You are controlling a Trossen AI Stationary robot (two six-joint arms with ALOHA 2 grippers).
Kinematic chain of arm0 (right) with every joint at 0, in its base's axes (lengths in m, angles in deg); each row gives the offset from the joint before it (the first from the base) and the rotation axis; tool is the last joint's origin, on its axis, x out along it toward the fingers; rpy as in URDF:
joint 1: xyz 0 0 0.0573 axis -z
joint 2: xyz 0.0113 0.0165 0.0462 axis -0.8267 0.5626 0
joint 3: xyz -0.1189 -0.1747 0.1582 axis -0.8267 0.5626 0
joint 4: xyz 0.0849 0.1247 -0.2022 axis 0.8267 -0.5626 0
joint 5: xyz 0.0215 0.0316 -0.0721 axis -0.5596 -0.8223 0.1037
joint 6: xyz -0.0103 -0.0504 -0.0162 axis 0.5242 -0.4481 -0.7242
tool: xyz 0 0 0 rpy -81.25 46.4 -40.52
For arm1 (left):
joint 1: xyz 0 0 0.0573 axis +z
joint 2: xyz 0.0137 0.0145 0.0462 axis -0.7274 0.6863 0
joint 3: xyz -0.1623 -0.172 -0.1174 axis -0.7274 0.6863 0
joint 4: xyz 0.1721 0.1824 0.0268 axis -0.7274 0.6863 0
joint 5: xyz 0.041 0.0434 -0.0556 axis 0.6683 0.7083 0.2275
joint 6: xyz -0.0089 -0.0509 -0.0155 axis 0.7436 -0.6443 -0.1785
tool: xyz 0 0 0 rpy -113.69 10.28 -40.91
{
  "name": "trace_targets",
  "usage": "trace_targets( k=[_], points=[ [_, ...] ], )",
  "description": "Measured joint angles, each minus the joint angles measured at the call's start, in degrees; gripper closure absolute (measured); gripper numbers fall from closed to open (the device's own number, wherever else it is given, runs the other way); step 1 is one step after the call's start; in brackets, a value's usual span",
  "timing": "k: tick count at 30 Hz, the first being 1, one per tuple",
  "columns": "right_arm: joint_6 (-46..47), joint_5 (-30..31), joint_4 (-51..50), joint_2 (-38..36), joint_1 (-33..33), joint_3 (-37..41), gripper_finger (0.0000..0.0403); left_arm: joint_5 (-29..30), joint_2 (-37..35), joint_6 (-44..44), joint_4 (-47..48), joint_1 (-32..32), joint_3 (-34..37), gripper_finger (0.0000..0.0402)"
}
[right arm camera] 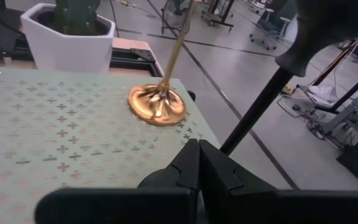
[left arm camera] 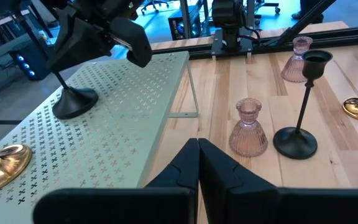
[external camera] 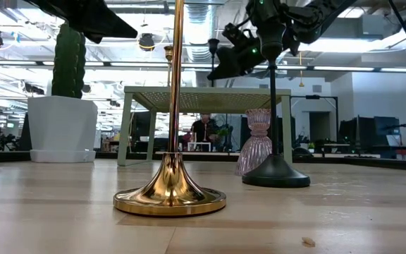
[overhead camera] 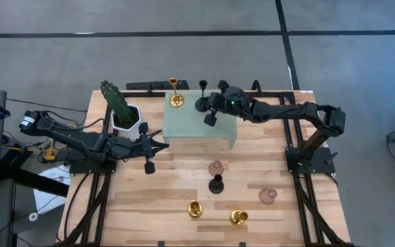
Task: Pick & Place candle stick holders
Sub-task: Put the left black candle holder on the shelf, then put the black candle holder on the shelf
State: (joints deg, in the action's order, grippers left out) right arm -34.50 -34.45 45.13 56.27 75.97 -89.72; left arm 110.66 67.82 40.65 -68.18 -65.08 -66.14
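Observation:
The pale green stand (overhead camera: 201, 127) carries a gold candle stick holder (overhead camera: 175, 99) at its far left corner and a black one (left arm camera: 73, 102) next to it, both resting on their round bases. My right gripper (right arm camera: 197, 158) hovers shut over the stand's far edge, right beside the black holder's stem (right arm camera: 257, 112). My left gripper (left arm camera: 197, 162) waits shut at the stand's near left corner and holds nothing. On the bare table stand a pink holder (overhead camera: 216, 167), a black one (overhead camera: 216, 184), another pink one (overhead camera: 267, 196) and two gold ones (overhead camera: 195, 209) (overhead camera: 238, 217). My right gripper has its shut fingers level, coming from the table's right, close beside the lower stem (right arm camera: 229, 143) of the black holder on the stand. The finger hides the spot, so I cannot tell whether it touches the stem. The holder stands on its base.
A green cactus in a white pot (overhead camera: 125, 116) stands left of the stand, close to my left arm. The near half of the stand's top (left arm camera: 123, 124) is bare. Black frame rails run along the table's far edge (overhead camera: 149, 86).

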Motion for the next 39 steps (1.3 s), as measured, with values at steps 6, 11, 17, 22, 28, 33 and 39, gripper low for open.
trace_targets(
  k=[6,11,17,22,28,33,39],
  points=[
    [0.01,-2.07,0.38,0.01,0.98,0.00,0.0403,0.00,0.00,0.00,0.00,-0.01,0.00,0.0398],
    [-0.66,-2.95,1.30,0.00,0.98,-0.02,0.0403,0.00,0.02,0.00,0.00,0.00,0.00,0.0396],
    [-0.60,-5.40,-1.22,0.00,-0.18,-0.02,0.0403,0.00,0.00,0.00,0.00,0.00,0.00,0.0397],
    [-0.59,-3.14,-9.30,0.00,-2.35,-0.02,0.0403,0.00,0.00,0.00,0.00,-0.02,0.00,0.0398],
    [-1.24,4.69,-12.90,-0.03,-4.28,-0.02,0.0403,0.00,0.01,0.00,0.01,-0.02,0.00,0.0396],
    [-1.29,4.86,-15.47,-1.57,-6.13,-0.02,0.0403,0.00,0.01,0.00,0.04,-0.01,0.00,0.0398],
    [-1.08,10.78,-22.41,-7.50,-10.85,-0.02,0.0403,0.00,0.02,0.42,0.24,-0.02,0.00,0.0397]
  ],
)
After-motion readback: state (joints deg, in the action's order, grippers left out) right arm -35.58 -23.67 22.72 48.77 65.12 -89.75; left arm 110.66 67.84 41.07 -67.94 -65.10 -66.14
